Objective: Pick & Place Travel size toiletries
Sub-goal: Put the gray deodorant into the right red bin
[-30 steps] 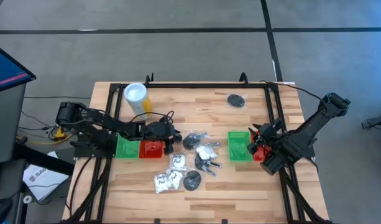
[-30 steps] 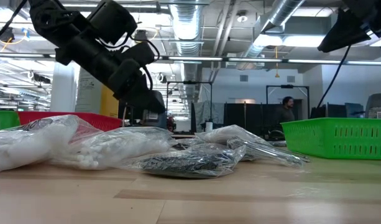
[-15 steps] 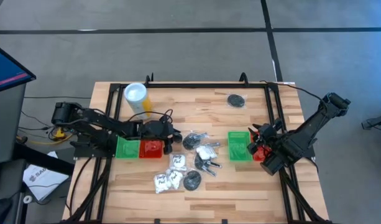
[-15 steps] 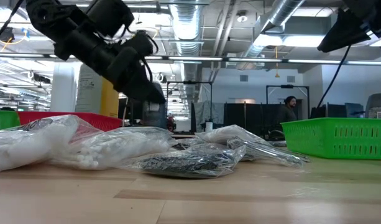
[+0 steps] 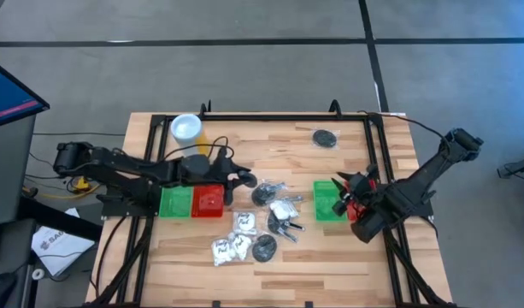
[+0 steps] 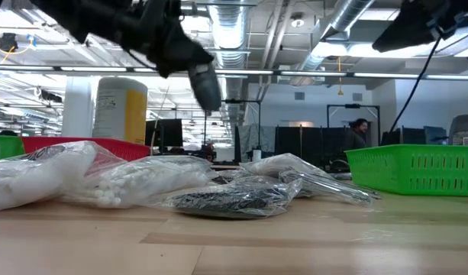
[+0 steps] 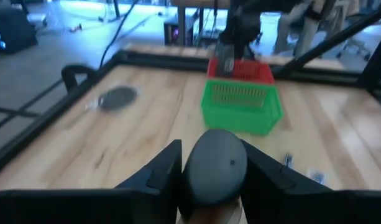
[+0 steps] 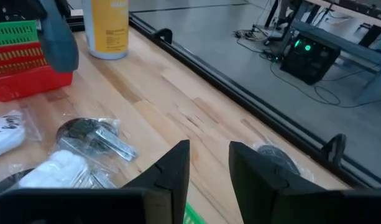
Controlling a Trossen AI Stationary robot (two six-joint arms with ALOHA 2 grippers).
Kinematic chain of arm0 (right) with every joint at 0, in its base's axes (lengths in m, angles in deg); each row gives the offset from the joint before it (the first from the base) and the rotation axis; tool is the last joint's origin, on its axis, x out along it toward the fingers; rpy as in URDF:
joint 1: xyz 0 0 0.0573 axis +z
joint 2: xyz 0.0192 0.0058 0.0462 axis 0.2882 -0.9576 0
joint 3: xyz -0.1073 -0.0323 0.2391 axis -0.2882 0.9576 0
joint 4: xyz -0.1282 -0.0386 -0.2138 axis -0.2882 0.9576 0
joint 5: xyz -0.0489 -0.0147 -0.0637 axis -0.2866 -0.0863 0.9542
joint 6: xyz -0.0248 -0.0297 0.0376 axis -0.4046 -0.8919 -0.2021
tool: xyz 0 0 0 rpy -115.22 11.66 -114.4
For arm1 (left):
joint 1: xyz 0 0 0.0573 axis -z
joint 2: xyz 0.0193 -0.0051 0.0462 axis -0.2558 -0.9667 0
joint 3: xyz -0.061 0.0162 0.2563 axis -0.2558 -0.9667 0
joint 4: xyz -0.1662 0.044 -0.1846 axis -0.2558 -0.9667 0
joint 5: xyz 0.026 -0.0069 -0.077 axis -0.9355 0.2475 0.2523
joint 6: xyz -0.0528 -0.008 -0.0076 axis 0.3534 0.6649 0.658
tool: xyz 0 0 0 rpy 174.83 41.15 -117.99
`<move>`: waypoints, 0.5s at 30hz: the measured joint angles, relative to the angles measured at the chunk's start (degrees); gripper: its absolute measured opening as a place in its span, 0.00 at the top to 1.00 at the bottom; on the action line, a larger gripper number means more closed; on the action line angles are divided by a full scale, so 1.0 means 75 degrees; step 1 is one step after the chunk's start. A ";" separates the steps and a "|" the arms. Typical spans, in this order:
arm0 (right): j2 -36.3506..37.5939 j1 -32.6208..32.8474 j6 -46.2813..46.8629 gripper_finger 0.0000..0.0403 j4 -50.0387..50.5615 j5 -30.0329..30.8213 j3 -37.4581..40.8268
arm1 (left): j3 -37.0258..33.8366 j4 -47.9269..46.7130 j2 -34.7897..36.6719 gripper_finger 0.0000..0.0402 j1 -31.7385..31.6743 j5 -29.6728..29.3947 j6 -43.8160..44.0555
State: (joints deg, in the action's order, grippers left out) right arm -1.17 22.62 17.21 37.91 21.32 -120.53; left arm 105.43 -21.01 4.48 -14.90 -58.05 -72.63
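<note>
Risk: left hand (image 7: pixel 213 167), gripping a dark grey rounded item to the right of the red tray (image 5: pixel 209 204), may drop it outside; right hand (image 8: pixel 209 163) moving, empty.

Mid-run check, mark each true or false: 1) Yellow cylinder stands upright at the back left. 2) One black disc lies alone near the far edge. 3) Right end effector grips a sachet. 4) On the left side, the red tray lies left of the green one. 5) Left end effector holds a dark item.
1) True: the yellow cylinder stands upright.
2) True: the black disc lies apart from the pile.
3) False: the right end effector is open and empty, by the right green tray.
4) False: the red tray lies right of the left green tray.
5) True: the left end effector grips a dark rounded item.
</note>
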 joint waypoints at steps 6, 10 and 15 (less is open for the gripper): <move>0.0000 -0.0490 -0.2037 0.74 -0.1467 -0.0009 0.0000 | 0.0671 0.0007 -0.0323 0.72 0.0006 0.0327 -0.0366; 0.0000 -0.0773 -0.3310 0.74 -0.2433 -0.0186 0.0000 | 0.1105 -0.0023 -0.0722 0.72 0.0006 0.0379 -0.0595; 0.0000 -0.1092 -0.4374 0.72 -0.3337 -0.0773 0.0003 | 0.1702 -0.0019 -0.1309 0.72 0.0000 0.0416 -0.0795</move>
State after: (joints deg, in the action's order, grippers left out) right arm -1.17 14.42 -15.60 12.88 15.52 -120.50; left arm 118.20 -21.16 -5.33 -14.90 -54.93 -78.60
